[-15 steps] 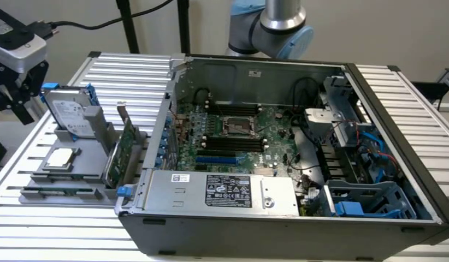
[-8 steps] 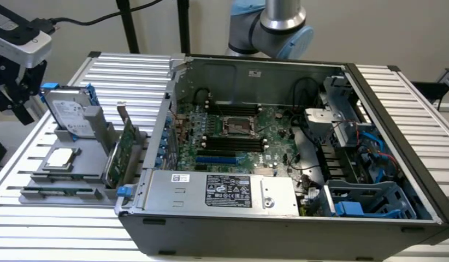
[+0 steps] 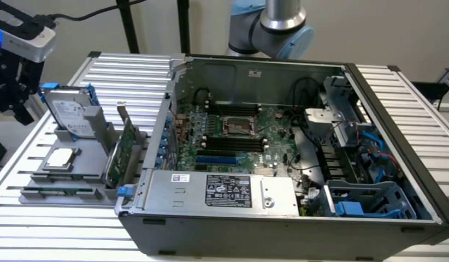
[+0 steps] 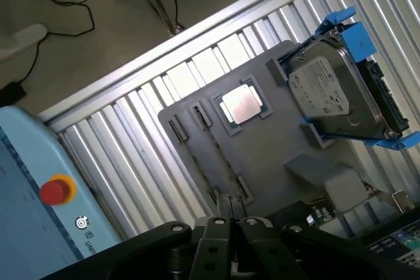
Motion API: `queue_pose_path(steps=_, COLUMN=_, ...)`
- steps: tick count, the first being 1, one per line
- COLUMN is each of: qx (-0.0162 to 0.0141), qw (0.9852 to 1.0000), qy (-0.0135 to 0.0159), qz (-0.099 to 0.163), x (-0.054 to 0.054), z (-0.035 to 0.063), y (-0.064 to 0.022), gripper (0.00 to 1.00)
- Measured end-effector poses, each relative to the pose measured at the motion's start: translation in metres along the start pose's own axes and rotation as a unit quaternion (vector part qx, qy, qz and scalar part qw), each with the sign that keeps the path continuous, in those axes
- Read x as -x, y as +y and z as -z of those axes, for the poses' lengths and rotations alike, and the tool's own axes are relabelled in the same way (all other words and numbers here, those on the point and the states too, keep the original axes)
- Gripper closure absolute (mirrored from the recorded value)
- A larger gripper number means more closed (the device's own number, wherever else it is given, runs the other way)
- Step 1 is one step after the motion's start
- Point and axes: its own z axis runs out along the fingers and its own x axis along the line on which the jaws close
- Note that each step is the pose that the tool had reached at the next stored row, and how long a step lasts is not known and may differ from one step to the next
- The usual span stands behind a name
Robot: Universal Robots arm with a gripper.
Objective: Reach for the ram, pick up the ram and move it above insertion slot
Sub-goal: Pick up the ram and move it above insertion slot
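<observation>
At the upper left of the exterior frame the gripper [image 3: 21, 112] hangs over the edge of the ribbed table [image 3: 35, 229], well apart from everything. In the wrist view it looks clenched shut on nothing.

Below it, at the lower left, the ram [image 3: 57, 191] stands on its long edge in a holder at the front of the grey tray [image 3: 71, 173]. It is likely light, thin and stiff, yet fragile. The chips and the contact edge should not be squeezed, so the flat faces near the middle of the upper edge seem the safest place to take hold.

Just behind it on the tray lie a processor [image 3: 60, 158] and, further up, a hard drive [image 3: 70, 112] in blue rails. Both leave the ram's upper edge free. To the right a larger green card [image 3: 126, 155] stands upright on the tray and could catch a wide approach.

Right of that is the open computer case [image 3: 283, 234], its black memory slots [image 3: 232, 144] mid-frame. The power supply [image 3: 217, 191] sits in front, and cables [image 3: 370, 147] crowd the far right.
</observation>
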Motion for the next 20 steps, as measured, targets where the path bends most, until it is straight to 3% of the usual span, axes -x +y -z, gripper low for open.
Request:
queue_pose_path(steps=5, qx=0.0000, qw=0.9990, qy=0.0017, qz=0.045, x=0.0000, z=0.0000, y=0.0000, gripper=0.89)
queue_pose_path(steps=10, qx=0.0000, qw=0.9958, qy=0.0035, qz=0.091, x=0.0000, z=0.0000, y=0.0000, gripper=0.89)
queue_pose_path(steps=15, qx=-0.0001, qw=0.9907, qy=0.0052, qz=0.136, x=0.0000, z=0.0000, y=0.0000, gripper=0.89)
queue_pose_path(steps=20, qx=0.0000, qw=0.9834, qy=0.0069, qz=0.181, x=0.0000, z=0.0000, y=0.0000, gripper=0.89)
